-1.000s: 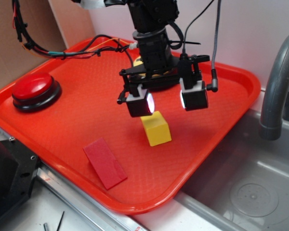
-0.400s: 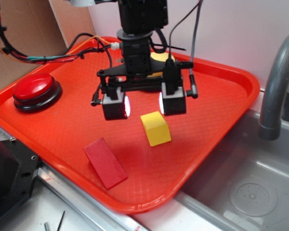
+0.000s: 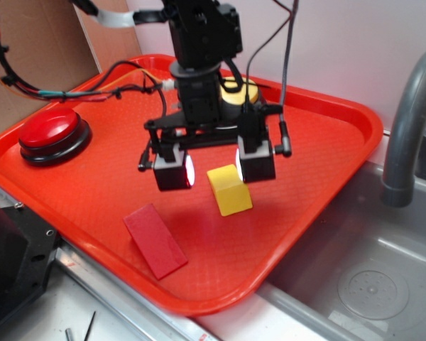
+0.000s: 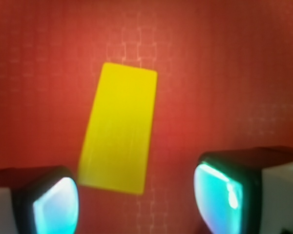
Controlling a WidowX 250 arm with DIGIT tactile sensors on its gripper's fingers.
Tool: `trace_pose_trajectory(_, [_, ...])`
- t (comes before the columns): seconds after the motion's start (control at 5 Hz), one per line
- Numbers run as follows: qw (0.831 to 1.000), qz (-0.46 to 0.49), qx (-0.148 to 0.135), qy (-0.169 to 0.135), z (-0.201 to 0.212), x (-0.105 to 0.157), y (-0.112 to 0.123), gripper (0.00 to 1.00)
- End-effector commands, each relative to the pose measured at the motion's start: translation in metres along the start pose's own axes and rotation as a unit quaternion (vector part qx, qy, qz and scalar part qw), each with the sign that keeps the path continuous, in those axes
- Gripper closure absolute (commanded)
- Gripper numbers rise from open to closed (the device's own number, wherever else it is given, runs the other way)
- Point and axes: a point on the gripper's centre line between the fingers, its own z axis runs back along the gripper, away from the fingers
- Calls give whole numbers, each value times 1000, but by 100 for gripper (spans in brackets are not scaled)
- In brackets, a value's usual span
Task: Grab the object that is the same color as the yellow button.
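Tray first: your wide red plastic tray (image 3: 319, 142) carries everything. The black arm's gripper (image 3: 214, 168) has dropped lower than a moment ago and shifted toward the small matte yellow cube (image 3: 229, 190), so the grab looks close. It hangs pointing straight down, jaws spread wide and empty, the cube below, roughly centred between them. The pale yellow dome button (image 3: 236, 91) sits at twelve o'clock behind the arm.
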Motion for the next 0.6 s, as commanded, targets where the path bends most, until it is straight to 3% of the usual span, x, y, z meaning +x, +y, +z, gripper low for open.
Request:
trace_pose_trajectory(0.0, [999,-24,-4,34,-15,5,-13,0])
trace_pose_trajectory(0.2, [999,-15,-6,35,-12,2,-9,34])
trace_pose_trajectory(0.4, [999,-26,-4,26,-5,-1,-5,100])
